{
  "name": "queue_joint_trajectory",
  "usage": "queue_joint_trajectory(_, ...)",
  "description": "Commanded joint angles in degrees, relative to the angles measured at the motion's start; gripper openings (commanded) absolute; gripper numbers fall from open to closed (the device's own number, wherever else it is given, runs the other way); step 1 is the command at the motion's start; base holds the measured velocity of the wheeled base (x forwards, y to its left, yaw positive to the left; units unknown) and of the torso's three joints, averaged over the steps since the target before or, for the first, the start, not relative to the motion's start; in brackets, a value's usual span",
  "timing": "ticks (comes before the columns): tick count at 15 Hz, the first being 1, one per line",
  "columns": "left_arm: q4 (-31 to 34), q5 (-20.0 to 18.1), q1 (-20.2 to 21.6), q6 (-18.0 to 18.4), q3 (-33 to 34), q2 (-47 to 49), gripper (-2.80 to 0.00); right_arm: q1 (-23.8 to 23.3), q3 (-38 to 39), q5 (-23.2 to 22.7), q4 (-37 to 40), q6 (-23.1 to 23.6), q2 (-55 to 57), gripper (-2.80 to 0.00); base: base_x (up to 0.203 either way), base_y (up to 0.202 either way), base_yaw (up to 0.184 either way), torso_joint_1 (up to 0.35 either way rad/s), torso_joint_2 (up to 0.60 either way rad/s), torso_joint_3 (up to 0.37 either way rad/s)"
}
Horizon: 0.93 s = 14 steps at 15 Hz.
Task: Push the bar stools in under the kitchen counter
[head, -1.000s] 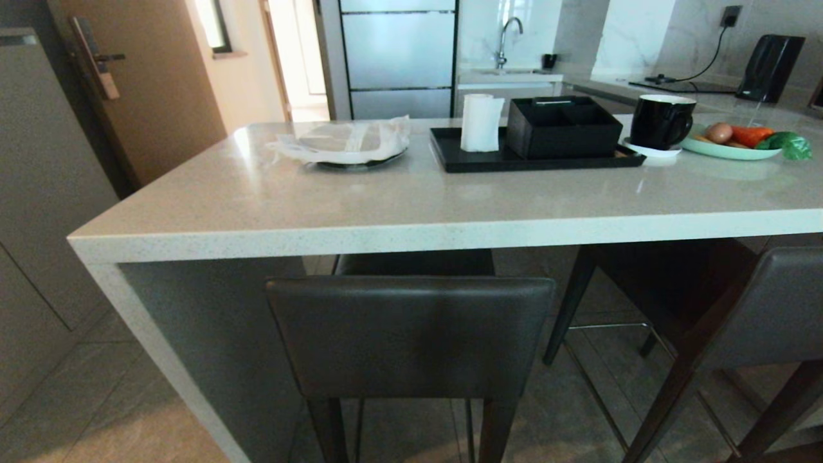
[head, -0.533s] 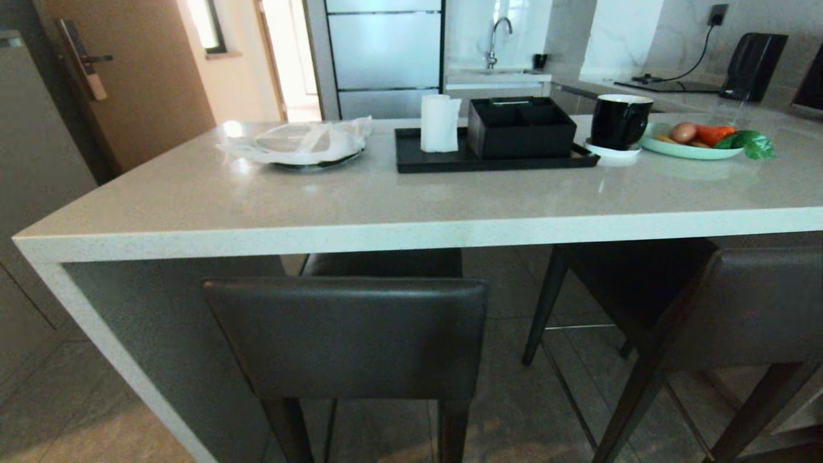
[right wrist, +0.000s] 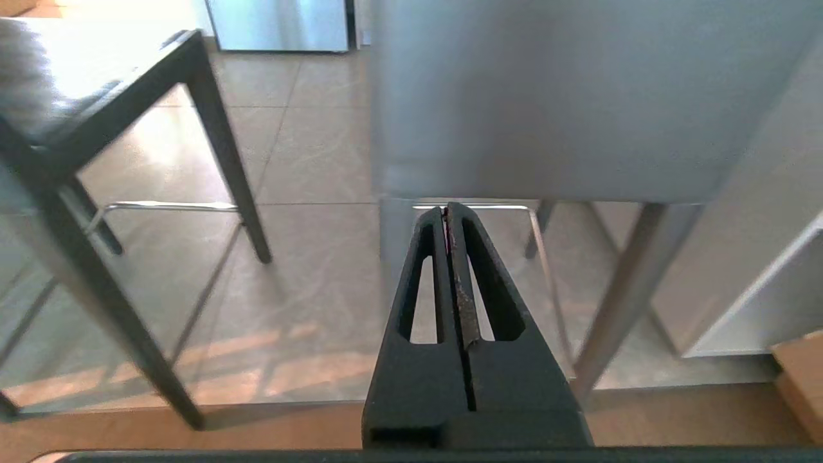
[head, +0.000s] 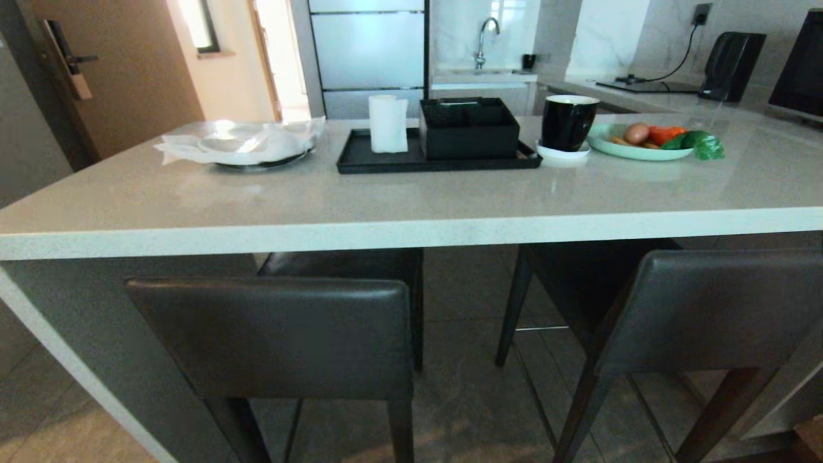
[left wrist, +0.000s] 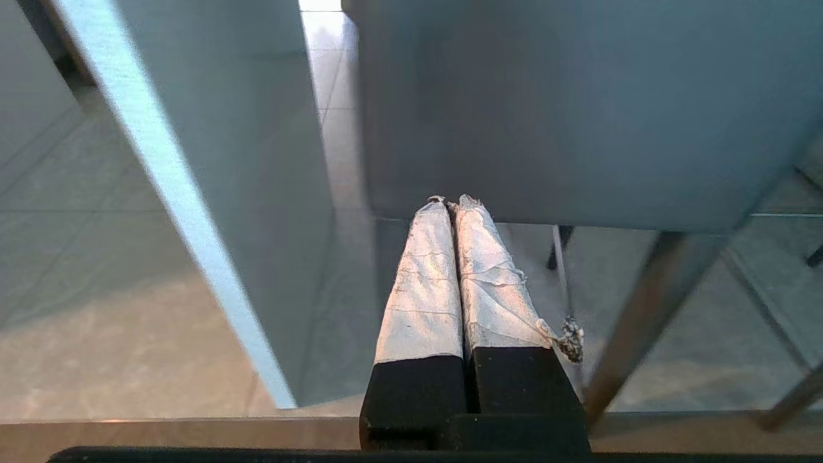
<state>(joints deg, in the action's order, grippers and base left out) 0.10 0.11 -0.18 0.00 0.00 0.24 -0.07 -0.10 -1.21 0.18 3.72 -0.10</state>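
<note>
Two bar stools stand at the kitchen counter (head: 411, 233), a pale stone top with a thick speckled edge. The left stool (head: 276, 334) faces the counter squarely, its seat under the edge and its backrest in front. The right stool (head: 707, 308) faces the counter squarely too, its seat partly under the edge. Neither arm shows in the head view. My left gripper (left wrist: 450, 200) is shut and empty, low before the left stool's backrest (left wrist: 578, 109), beside the counter's white side panel (left wrist: 173, 193). My right gripper (right wrist: 445, 207) is shut and empty before the right stool's backrest (right wrist: 566, 96).
On the counter sit a plate under white wrapping (head: 244, 145), a black tray (head: 360, 161) with a paper roll (head: 388, 123) and a black box (head: 469, 128), a black mug (head: 568, 122) and a green plate (head: 617, 151) of vegetables. A cardboard box (right wrist: 800, 373) lies on the floor.
The whole head view has slid to the left, so the camera has moved to the right along the counter. More of the right stool is now in view. The stools keep their places.
</note>
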Motion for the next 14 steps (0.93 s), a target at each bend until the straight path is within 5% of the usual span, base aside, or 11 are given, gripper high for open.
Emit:
queue_joint_trajectory(1,0.0,0.1,0.0,-0.2,0.1,0.1,-2.80,0.0,0.0,0.0,0.0,0.1,0.0,-2.80,0.000,-0.196,0.001,0.002,0.00,0.008)
queue_joint_trajectory(10,-0.1,0.1,0.0,-0.2,0.1,0.1,-2.80,0.0,0.0,0.0,0.0,-0.1,0.0,-2.80,0.000,-0.193,0.001,0.003,0.00,0.001)
queue_joint_trajectory(14,-0.1,0.1,-0.1,-0.2,0.1,0.1,-2.80,0.0,0.0,0.0,0.0,-0.1,0.0,-2.80,0.000,-0.056,0.000,0.002,0.00,0.001)
